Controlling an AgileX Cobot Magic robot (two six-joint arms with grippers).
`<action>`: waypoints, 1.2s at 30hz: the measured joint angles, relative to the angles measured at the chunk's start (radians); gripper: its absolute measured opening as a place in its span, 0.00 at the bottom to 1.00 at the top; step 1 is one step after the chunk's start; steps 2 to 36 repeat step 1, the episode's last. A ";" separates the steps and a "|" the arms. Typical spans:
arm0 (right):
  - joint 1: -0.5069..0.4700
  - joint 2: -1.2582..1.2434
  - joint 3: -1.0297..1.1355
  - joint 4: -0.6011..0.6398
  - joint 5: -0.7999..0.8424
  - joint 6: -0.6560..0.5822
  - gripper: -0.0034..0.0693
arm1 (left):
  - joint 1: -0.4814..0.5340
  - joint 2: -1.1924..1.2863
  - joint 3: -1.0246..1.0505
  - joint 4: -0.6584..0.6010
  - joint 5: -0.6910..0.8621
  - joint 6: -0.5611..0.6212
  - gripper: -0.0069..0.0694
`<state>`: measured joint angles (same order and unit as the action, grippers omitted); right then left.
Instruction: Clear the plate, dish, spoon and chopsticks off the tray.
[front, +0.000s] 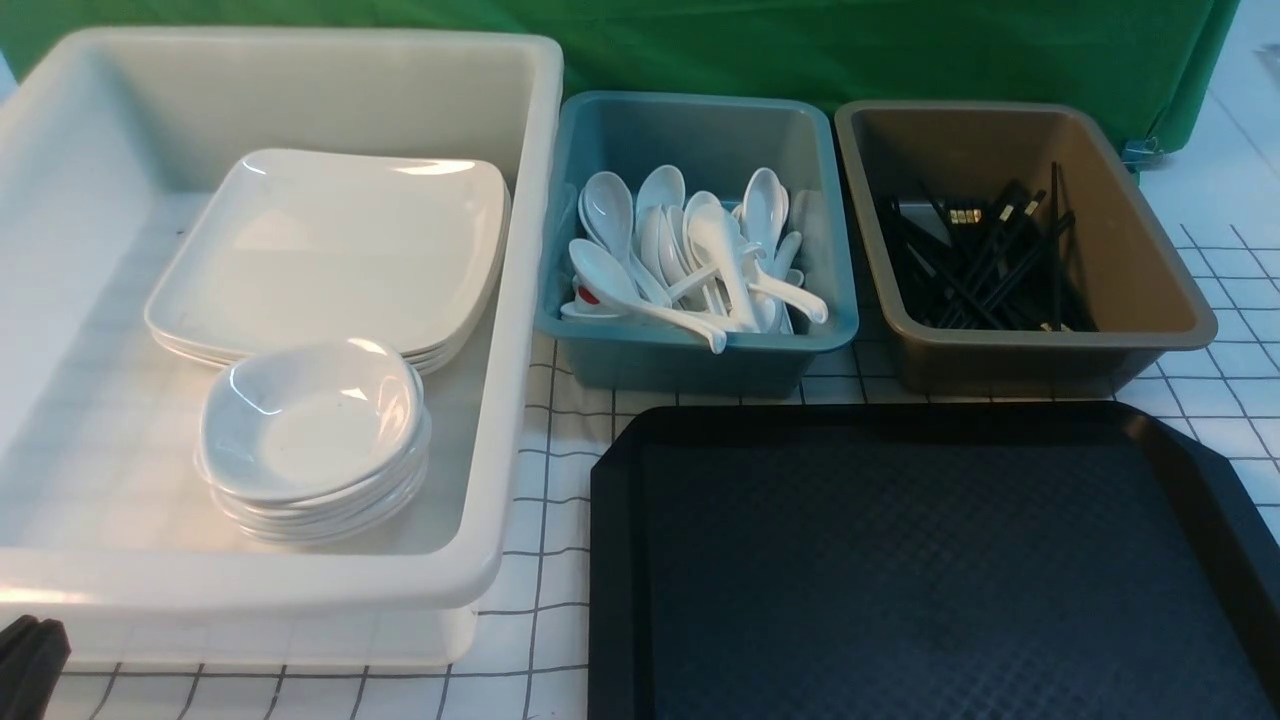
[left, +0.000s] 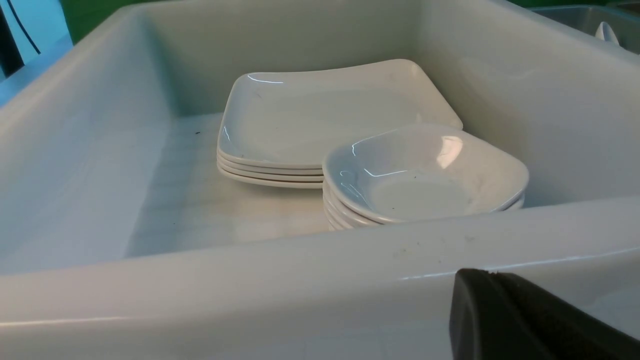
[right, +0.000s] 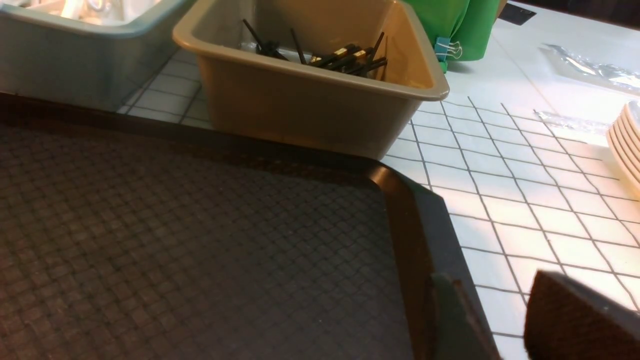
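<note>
— Black tray (front: 930, 570) closest to us: plastic, cut corners, raised rim, diamond-textured floor, bare as far as I can see.

— And the crockery?

— Left of the tray, in the white tub (front: 520, 300): glossy square plates (front: 330, 250) stacked at the back, small rounded dishes (front: 310, 420) stacked in front, their rim overlapping the plates' edge. Behind the tray, the teal tub (front: 690, 360) holds white spoons (front: 690, 260); the brown tub (front: 1150, 290) holds black chopsticks (front: 985, 265) with gold bands.

— Any writing?

— None readable.

— Grippers?

— Left gripper (left: 505, 315) sits outside the white tub's near wall, fingers together, holding nothing. Right gripper (right: 500, 320) hovers by the tray's right rim, fingers apart, nothing between them. Checked cloth (right: 525, 200) underneath.
</note>
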<state>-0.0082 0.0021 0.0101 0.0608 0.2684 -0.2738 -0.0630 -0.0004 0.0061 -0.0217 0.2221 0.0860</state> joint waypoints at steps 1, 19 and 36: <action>0.000 0.000 0.000 0.000 0.000 0.000 0.39 | 0.000 0.000 0.000 0.000 0.000 0.002 0.12; 0.000 0.000 0.000 0.000 0.000 0.000 0.39 | 0.000 0.000 0.000 0.000 0.000 0.002 0.12; 0.000 0.000 0.000 0.000 0.000 0.000 0.39 | 0.000 0.000 0.000 0.000 0.000 0.002 0.12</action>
